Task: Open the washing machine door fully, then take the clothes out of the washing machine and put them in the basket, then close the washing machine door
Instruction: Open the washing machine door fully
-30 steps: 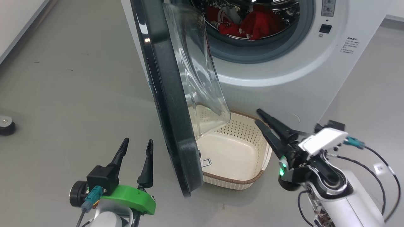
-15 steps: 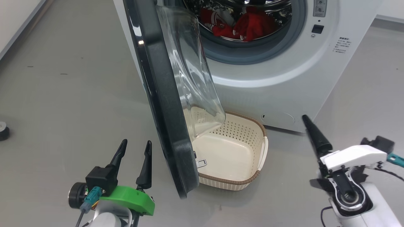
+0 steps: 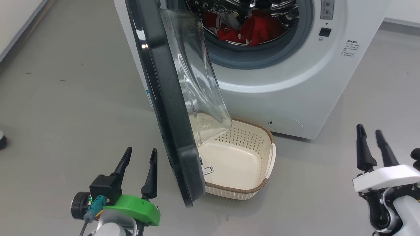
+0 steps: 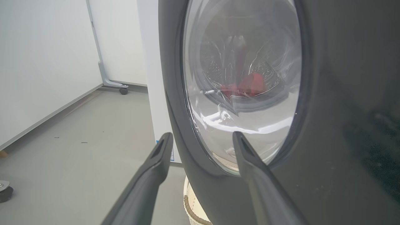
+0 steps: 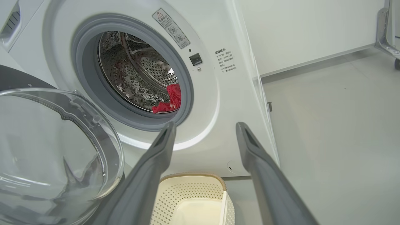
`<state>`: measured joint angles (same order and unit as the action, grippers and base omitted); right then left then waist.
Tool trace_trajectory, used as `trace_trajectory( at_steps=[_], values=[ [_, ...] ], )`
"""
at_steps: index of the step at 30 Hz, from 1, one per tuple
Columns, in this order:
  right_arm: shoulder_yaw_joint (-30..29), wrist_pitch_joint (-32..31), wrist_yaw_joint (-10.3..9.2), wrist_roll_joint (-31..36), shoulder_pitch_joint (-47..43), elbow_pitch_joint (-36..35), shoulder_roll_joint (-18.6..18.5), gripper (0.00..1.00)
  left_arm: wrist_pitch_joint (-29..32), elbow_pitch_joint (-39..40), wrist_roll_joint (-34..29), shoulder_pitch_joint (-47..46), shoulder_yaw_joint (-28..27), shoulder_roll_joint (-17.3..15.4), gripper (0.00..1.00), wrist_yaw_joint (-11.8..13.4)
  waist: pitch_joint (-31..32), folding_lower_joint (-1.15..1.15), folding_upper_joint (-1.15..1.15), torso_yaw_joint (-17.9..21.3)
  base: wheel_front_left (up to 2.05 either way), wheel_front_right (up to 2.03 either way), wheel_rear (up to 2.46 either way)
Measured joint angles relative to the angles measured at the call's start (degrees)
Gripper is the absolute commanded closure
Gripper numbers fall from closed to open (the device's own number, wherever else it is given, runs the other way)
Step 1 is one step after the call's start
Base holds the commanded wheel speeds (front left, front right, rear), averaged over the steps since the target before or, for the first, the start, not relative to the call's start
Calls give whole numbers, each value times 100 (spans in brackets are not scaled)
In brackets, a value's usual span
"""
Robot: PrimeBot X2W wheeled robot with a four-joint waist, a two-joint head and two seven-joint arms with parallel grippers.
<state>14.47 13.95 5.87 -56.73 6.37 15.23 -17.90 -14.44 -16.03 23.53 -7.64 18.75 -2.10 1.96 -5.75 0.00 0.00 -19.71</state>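
Observation:
The washing machine (image 3: pixel 285 88) (image 5: pixel 225 103) stands with its door (image 3: pixel 170 105) (image 4: pixel 328 125) (image 5: pixel 56 147) swung out, edge-on toward me, its glass bowl hanging over the basket (image 3: pixel 242 191) (image 5: pixel 187 193). Red clothes (image 3: pixel 252 28) (image 5: pixel 170 100) (image 4: pixel 247 87) lie in the steel drum. The cream basket sits on the floor below the opening, with nothing in it. My left gripper (image 3: pixel 139 157) (image 4: pixel 203 139) is open, just left of the door's outer face. My right gripper (image 3: pixel 370 132) (image 5: pixel 206 128) is open and empty, well right of the basket.
Grey floor (image 3: pixel 65 98) spreads to the left and right of the machine. A small castor (image 3: pixel 1 139) (image 4: pixel 4 189) sits at the far left. White wall panels (image 4: pixel 40 62) and a wheeled frame foot (image 4: pixel 120 87) stand behind.
My right gripper drew back from over the basket to the lower right and spread open. The camera shifted slightly. The left gripper and door stayed put.

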Motion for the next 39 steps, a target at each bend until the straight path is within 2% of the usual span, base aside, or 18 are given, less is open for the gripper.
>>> trace_trajectory(
  at_steps=[2, 8, 13, 16, 26, 39],
  values=[
    [46, 205, -149, 481, 3, 0, -140, 0, 0, -7, 0, 1, -4, 0, 0, 1, 11, 0, 0, 4, 0, 0, 0],
    [148, 167, -569, 1780, 16, -141, -383, 0, 0, -18, -12, 8, -31, -1, 0, 27, 51, 0, 0, 24, 0, 0, 0],
    [41, 97, -883, 2562, 15, -480, -334, 0, 0, -26, -18, 66, -46, -2, 0, 27, 85, 0, 0, 51, 0, 0, 0],
    [-44, 92, -1006, 2861, -7, -702, -196, 0, 0, -31, -18, 84, -45, -2, 0, 27, 91, 0, 0, 65, 0, 0, 0],
    [-3, 91, -1065, 3314, -624, -903, 380, 0, 0, -31, -18, 87, -43, -3, 0, 26, 59, 0, 0, 79, 0, 0, 0],
    [-11, 92, -1107, 3721, -823, -1069, 817, 0, 0, -63, -35, 87, -44, -3, 0, 26, 48, 0, 0, 98, 0, 0, 0]
  ],
)
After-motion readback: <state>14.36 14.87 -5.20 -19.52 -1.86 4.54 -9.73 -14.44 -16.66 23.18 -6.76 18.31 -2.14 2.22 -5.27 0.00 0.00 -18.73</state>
